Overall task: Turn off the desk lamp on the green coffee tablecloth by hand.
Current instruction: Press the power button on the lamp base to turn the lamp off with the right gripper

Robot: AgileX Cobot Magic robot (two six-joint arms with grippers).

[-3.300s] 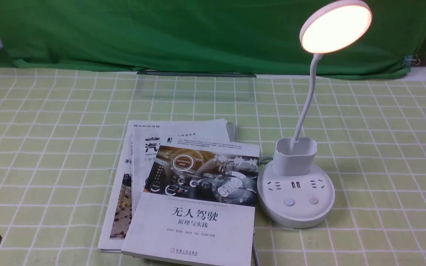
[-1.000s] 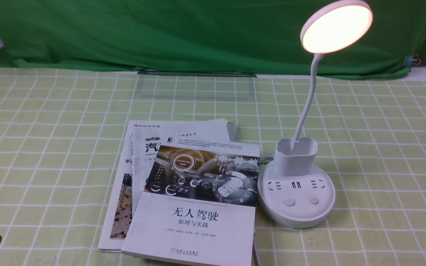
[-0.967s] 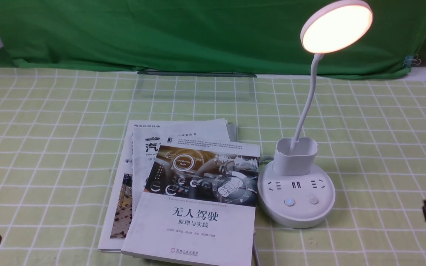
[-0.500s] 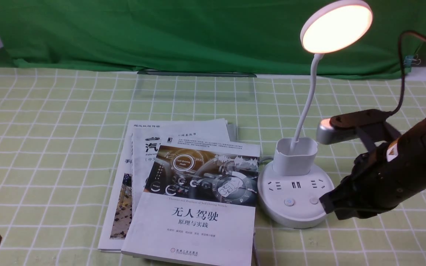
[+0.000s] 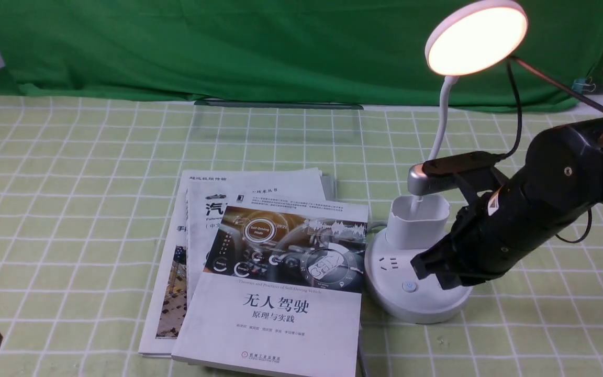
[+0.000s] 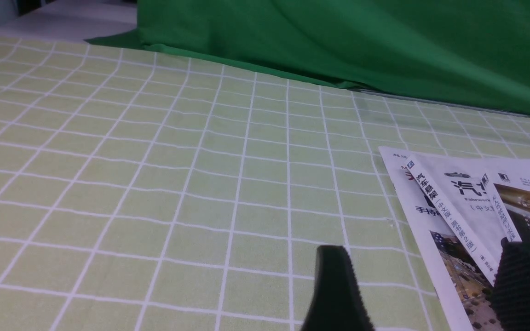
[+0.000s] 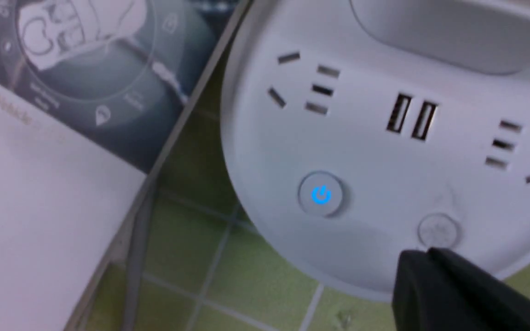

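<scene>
The white desk lamp stands on the green coffee tablecloth (image 5: 71, 209), and its round head (image 5: 473, 39) glows warm. On its base (image 5: 401, 306) a button with a blue power sign (image 7: 321, 195) is lit; beside it sits a plain round button (image 7: 437, 230). My right hand reaches in from the right over the base. Its gripper (image 5: 430, 269) is shut, and in the right wrist view its tip (image 7: 423, 259) sits at the edge of the plain button; contact cannot be told. My left gripper (image 6: 426, 250) is open near the table's front left corner, with only cloth and a book corner between its fingers.
A fanned stack of books (image 5: 259, 272) lies just left of the lamp base, almost touching it. A grey cable (image 5: 361, 361) runs along the books' right edge. The dark green backdrop (image 5: 228, 47) hangs behind, with a clear flat pane (image 5: 278, 123) in front of it.
My right arm came in from the right edge and moved left until its shut gripper hangs over the lamp base. The lamp head glows as before. The left gripper has not moved.
</scene>
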